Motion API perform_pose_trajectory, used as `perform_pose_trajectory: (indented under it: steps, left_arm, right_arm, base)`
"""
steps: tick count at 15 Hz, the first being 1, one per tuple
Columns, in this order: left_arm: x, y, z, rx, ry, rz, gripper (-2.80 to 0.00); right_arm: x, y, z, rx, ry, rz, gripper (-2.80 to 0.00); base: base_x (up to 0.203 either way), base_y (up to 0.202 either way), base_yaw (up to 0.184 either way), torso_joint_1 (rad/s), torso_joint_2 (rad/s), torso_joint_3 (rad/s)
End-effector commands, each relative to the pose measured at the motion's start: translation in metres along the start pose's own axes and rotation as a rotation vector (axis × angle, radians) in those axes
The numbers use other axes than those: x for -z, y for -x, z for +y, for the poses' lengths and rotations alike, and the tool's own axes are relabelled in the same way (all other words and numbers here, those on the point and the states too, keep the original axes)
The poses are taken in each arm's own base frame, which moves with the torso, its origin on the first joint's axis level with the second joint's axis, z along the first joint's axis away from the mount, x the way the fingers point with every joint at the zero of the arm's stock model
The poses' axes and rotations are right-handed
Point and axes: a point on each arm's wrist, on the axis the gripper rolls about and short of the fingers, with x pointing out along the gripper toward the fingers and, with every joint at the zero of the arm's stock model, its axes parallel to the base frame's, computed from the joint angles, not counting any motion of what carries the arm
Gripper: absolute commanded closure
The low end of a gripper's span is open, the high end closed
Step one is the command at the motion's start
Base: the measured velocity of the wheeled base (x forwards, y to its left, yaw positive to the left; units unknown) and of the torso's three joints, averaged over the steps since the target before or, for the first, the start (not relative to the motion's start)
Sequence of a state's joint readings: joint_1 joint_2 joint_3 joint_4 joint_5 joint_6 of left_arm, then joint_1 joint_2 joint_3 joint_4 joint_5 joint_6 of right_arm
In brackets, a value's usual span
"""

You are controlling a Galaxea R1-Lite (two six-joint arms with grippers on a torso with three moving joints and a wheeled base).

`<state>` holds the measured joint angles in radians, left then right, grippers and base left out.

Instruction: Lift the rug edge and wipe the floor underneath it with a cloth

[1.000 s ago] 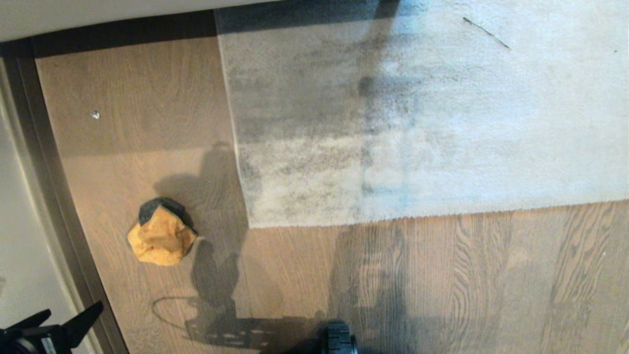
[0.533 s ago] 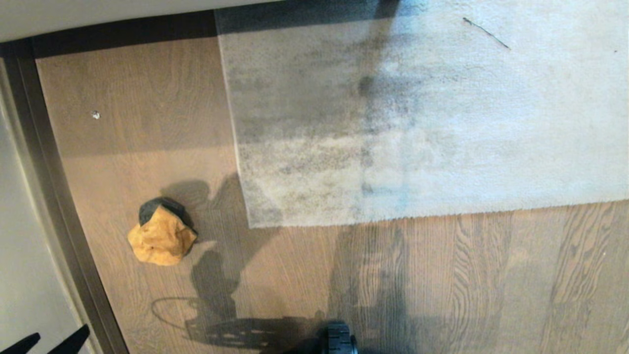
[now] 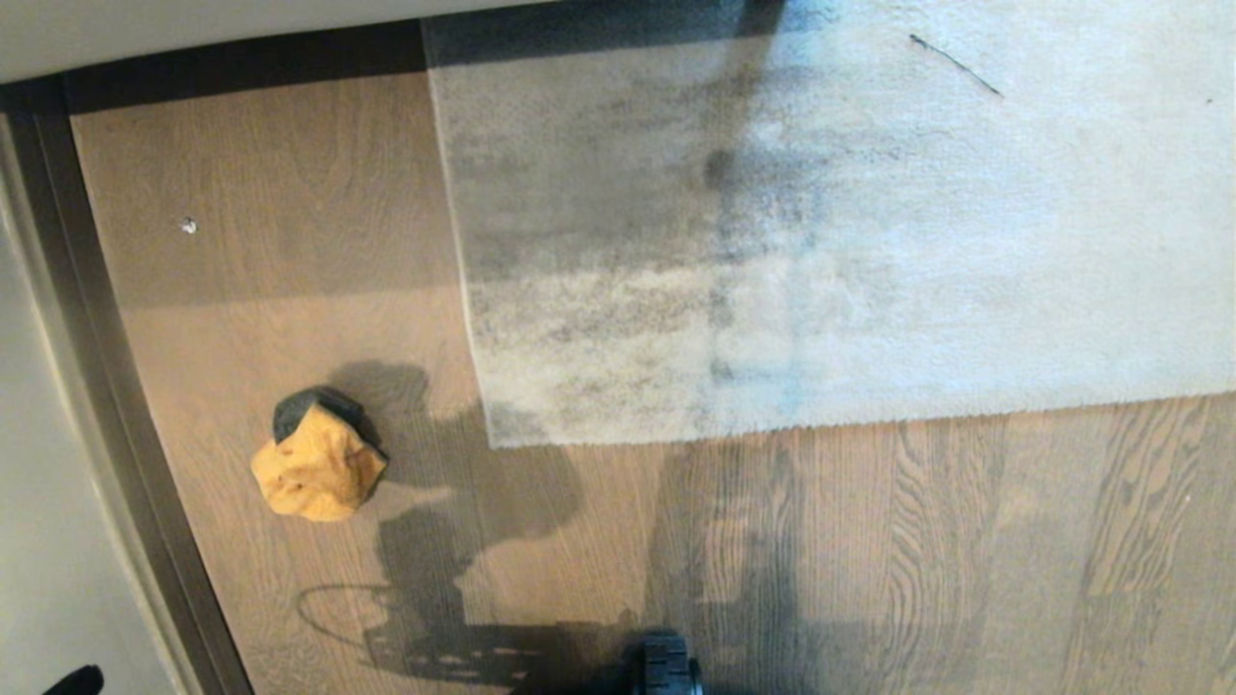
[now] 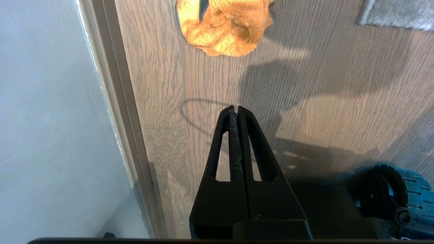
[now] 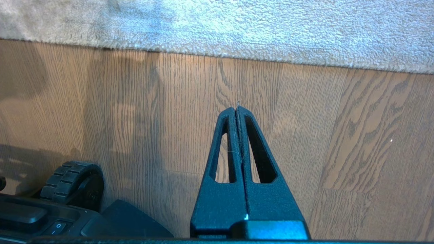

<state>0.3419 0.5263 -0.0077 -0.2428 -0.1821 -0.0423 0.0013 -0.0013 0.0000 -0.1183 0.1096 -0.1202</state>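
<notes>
Black and pressed together, the left hand (image 4: 236,108) hung empty above the floor (image 4: 176,101), with the cloth (image 4: 225,25) lying crumpled well beyond its tips. The right hand (image 5: 236,108), also pinched together, pointed toward the flat rug edge (image 5: 217,56).
</notes>
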Motion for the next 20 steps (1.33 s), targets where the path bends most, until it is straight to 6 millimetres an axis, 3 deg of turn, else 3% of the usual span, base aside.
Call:
perform_pose_trajectory:
  steps: [1,4,8,16,20]
  left_arm:
    - [0.001,0.006,-0.001,0.004,-0.007,-0.043,0.0]
    - [0.001,0.01,-0.003,0.086,-0.033,-0.074,0.0]
    - [0.008,0.02,-0.006,0.377,-0.109,-0.108,0.0]
    - [0.034,0.043,0.006,0.161,0.012,-0.298,0.0]
    - [0.039,0.042,0.005,0.187,-0.252,-0.261,0.0]
  right_arm:
    - [0.0,0.0,0.0,-0.001,0.001,0.0,0.0]
    - [0.0,0.0,0.0,-0.001,0.001,0.0,0.0]
    - [0.0,0.0,0.0,-0.001,0.001,-0.002,0.0]
    - [0.0,0.0,0.0,-0.001,0.001,0.0,0.0]
    - [0.0,0.0,0.0,-0.001,0.001,0.0,0.0]
  base:
    - [0.0,0.0,0.0,0.0,0.0,0.0]
    - [0.0,0.0,0.0,0.0,0.0,0.0]
    - [0.0,0.0,0.0,0.0,0.0,0.0]
    - [0.0,0.0,0.0,0.0,0.0,0.0]
    - [0.0,0.0,0.0,0.0,0.0,0.0]
